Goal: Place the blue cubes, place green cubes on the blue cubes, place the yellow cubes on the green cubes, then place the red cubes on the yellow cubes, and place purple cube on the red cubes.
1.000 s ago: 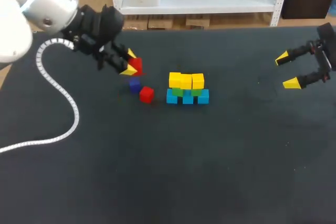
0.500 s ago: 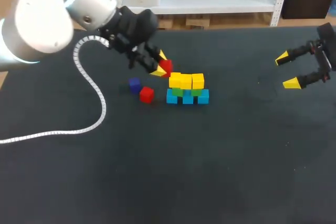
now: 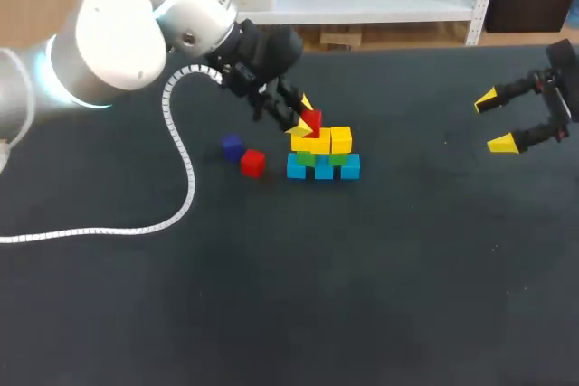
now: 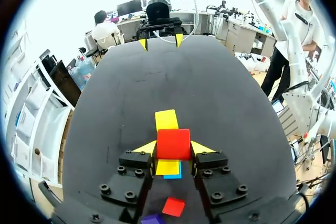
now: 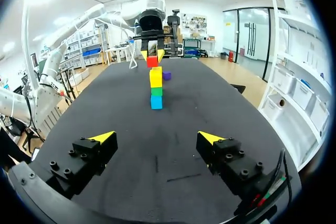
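You had left fingers (image 4: 147, 147) clamped on red cube (image 4: 173, 143), just over yellow cubes (image 3: 322, 140) of stack toward worktop (image 3: 271, 296) far edge. Right fingers (image 5: 210, 137) spread wide, holding nothing, by right edge.

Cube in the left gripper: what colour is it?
Red. The cube shows best in the left wrist view.

Left gripper (image 3: 302, 120) carried red cube (image 3: 311, 120) — over the stack (image 3: 323, 154)
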